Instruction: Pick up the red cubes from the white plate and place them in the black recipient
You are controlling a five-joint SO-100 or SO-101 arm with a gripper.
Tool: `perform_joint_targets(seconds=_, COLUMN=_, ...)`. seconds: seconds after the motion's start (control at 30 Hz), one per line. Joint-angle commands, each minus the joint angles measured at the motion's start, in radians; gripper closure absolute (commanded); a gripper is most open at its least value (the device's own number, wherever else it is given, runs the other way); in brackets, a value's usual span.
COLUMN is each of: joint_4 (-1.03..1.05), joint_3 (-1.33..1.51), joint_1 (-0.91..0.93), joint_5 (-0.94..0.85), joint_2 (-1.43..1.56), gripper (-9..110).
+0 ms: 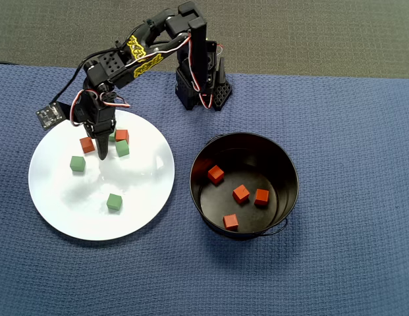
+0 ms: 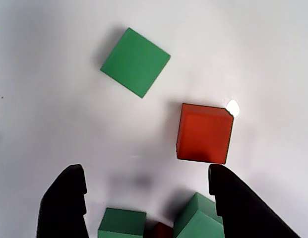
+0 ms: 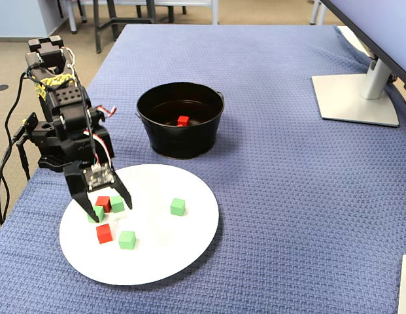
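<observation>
The white plate (image 1: 139, 192) (image 3: 165, 256) carries two red cubes and several green ones. My gripper (image 1: 101, 153) (image 3: 112, 209) (image 2: 145, 171) stands open, low over the plate's far-left part in the overhead view. Its black fingers (image 2: 64, 206) straddle a tight cluster of one red cube (image 2: 158, 231) (image 3: 103, 203) (image 1: 122, 135) and two green cubes (image 2: 122, 223) (image 2: 201, 220). The other red cube (image 2: 204, 133) (image 3: 104, 233) (image 1: 87, 145) lies loose just beyond the right fingertip in the wrist view. The black recipient (image 1: 193, 179) (image 3: 180, 145) stands right of the plate in the overhead view and holds several red cubes (image 1: 241, 193).
A loose green cube (image 2: 135, 62) (image 3: 127, 239) (image 1: 77, 163) lies farther ahead of the jaws, another green cube (image 1: 114, 201) (image 3: 178, 207) nearer the plate's middle. The arm's base (image 1: 201, 85) stands at the back of the blue cloth. A monitor stand (image 3: 356, 98) is at the right in the fixed view.
</observation>
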Motion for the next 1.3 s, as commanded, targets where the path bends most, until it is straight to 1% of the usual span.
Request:
perform_joint_targets(seconds=0.0, joint_4=-0.035, joint_3=-0.057, joint_1=0.032, joint_5=-0.055, joint_2=-0.015, gripper=76)
perform_joint_targets(seconds=0.23, joint_4=-0.054, joint_3=-0.077, joint_1=0.058, joint_5=-0.095, joint_2=-0.055, gripper=77)
perform_joint_targets(seconds=0.73, joint_4=-0.107, joint_3=-0.130, joint_1=0.077, joint_5=-0.100, joint_2=-0.143, gripper=78)
perform_joint_targets(seconds=0.97, joint_4=-0.110, joint_3=-0.181, joint_1=0.078, joint_5=-0.089, joint_2=-0.179, gripper=88)
perform_joint_targets(seconds=1.03, joint_4=-0.110, joint_3=-0.178, joint_1=0.077, joint_5=-0.087, joint_2=-0.179, gripper=93)
perform_joint_targets(seconds=1.27, joint_4=-0.129, joint_3=-0.149, joint_1=0.075, joint_5=-0.089, joint_2=-0.166, gripper=97)
